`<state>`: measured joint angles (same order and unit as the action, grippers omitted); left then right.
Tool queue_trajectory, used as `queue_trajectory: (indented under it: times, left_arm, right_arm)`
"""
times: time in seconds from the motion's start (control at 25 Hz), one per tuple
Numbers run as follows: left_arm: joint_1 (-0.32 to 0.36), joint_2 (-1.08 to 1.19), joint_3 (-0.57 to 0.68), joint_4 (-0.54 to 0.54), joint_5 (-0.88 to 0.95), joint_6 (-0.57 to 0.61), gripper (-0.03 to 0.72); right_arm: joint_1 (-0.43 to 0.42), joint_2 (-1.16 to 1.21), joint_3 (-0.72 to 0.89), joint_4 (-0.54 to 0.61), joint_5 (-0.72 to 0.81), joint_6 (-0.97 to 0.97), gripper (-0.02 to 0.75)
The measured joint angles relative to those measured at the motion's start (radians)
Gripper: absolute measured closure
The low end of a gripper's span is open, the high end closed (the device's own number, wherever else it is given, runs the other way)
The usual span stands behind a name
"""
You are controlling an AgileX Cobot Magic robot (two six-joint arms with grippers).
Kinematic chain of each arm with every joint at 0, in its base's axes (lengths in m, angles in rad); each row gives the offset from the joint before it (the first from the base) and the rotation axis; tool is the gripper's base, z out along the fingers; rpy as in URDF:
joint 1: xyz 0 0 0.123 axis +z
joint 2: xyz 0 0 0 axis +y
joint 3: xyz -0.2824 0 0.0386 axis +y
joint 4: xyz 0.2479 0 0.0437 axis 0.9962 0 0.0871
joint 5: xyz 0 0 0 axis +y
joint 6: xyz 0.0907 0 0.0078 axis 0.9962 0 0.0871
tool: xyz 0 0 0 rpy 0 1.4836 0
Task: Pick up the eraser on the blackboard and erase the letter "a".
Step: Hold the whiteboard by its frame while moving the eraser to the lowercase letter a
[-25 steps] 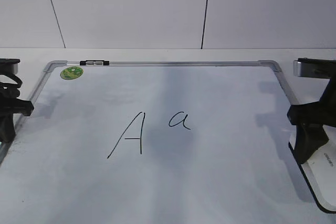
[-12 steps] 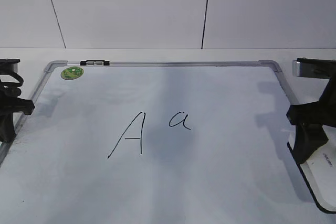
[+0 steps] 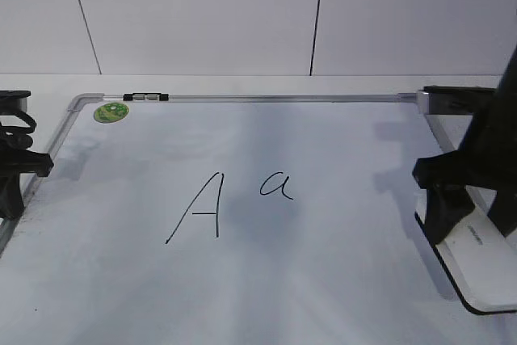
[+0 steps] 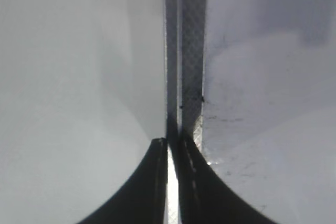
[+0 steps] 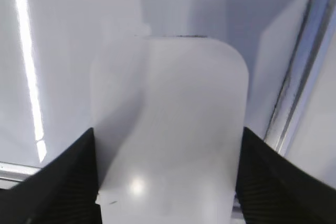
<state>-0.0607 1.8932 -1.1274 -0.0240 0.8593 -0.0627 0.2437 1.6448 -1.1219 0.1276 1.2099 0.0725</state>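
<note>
The right gripper [image 3: 472, 220] clamps the white oblong plastic eraser [image 3: 477, 260] at the white silver-framed blackboard's [image 3: 266, 98] right edge, the small handwritten black letter "a" [image 3: 277, 185] unerased; the left gripper [image 4: 169, 148] sits pinched together.

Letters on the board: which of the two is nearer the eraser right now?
The small lowercase letter "a". It sits right of the taller capital "A", on the side toward the eraser at the blackboard's right edge, where the right gripper fingers flank it.
</note>
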Motion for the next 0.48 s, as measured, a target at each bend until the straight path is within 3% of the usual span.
queue_trajectory:
  times: [0.48]
  left_arm:
    - [0.000, 0.000, 0.000, 0.000, 0.000, 0.000, 0.671]
  right_arm:
    - [0.110, 0.195, -0.343, -0.068, 0.004, 0.008, 0.178]
